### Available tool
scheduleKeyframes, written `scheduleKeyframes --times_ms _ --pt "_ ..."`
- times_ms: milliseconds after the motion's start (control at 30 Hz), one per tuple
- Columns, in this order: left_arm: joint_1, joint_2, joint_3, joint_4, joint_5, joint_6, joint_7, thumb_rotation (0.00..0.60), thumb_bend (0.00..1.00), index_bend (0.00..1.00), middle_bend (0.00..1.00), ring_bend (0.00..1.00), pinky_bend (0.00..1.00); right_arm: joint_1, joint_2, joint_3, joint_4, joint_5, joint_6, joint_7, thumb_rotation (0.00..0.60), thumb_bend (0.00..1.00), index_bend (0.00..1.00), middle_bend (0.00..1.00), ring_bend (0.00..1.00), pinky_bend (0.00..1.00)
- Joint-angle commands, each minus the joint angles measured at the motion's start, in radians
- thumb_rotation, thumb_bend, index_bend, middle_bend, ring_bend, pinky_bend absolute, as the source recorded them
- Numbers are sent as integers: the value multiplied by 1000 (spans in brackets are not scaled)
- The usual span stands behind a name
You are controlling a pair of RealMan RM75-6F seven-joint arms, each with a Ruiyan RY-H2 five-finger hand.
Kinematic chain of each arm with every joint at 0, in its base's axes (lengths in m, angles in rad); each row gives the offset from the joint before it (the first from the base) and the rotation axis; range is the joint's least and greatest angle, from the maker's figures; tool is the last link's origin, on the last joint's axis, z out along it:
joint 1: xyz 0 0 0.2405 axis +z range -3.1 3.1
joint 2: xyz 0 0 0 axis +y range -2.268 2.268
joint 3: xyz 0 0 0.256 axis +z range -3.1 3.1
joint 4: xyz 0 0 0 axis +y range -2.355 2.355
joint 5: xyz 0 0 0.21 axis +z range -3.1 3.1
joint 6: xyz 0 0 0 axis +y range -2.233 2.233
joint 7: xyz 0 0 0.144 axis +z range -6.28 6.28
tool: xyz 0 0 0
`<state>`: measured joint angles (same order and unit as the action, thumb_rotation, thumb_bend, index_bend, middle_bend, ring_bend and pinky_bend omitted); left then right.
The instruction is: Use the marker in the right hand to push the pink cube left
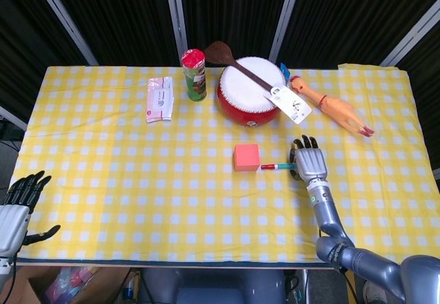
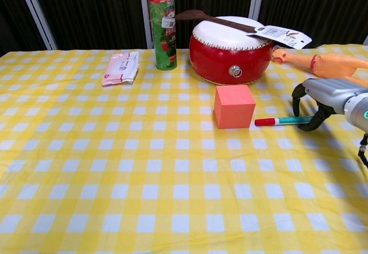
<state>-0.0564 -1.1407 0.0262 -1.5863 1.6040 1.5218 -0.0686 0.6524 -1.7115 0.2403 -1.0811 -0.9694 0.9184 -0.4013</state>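
Head view: the green can point(image 1: 194, 74) stands closed just left of the red drum point(image 1: 251, 101). The pink cube point(image 1: 247, 157) sits in front of the drum; the marker point(image 1: 277, 166) lies just beside it, its far end under the right hand point(image 1: 310, 161). The left hand point(image 1: 18, 204) hangs open, well apart.

Chest view: the right hand's point(image 2: 325, 95) curled fingers point(image 2: 315, 118) pinch the marker point(image 2: 283, 120), red cap near the square, plain cube point(image 2: 234, 106).
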Motion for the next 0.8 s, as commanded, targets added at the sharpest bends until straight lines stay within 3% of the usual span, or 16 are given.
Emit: scheduleKeyframes --times_ms 33,233,800 --pt "0 1 0 0 0 1 -2 600 32 0 0 0 0 0 -5 -3 7 -4 -2 7 600 372 576 213 41 79" --pt "0 2 -1 0 0 2 -7 600 32 0 0 0 0 -2 -9 -8 8 -24 8 26 600 444 654 234 42 79" --pt "2 5 5 -4 9 4 -13 600 32 0 0 0 0 1 57 12 -85 -69 66 26 600 471 656 239 43 79"
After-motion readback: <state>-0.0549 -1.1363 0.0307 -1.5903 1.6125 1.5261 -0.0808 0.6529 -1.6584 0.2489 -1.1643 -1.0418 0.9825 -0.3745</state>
